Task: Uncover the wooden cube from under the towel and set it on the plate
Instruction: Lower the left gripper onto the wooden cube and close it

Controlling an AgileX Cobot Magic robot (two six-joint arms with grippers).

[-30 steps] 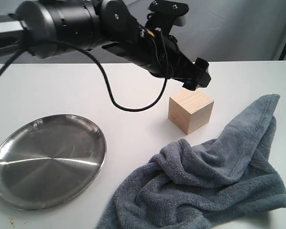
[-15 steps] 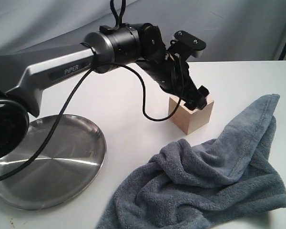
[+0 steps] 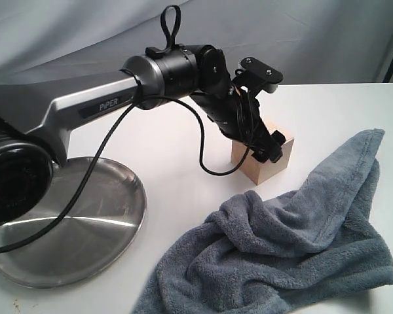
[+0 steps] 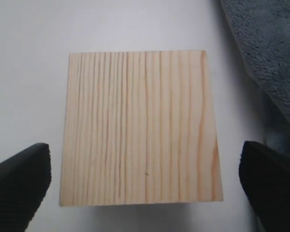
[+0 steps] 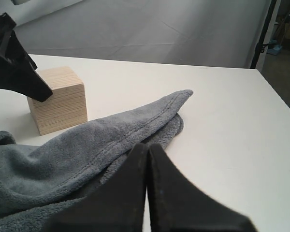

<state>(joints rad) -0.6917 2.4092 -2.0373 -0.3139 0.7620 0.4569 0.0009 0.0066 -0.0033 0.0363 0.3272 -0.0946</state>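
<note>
Two spread fingers are flanking the bare wooden cube (image 4: 140, 125).
We are logging the left gripper (image 4: 145, 186) as open, with a gap showing at each side of the cube. The cube is sitting on the white table (image 3: 177, 150) near the crumpled towel (image 3: 301, 248), well apart from the steel plate (image 3: 98, 226). The right gripper (image 5: 147, 159) is held closed and empty off to the side.

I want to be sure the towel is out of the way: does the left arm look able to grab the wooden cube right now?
Probably yes. The left end effector is open, with one finger on either side of the wooden cube. The towel lies beside the cube, not over it.
</note>
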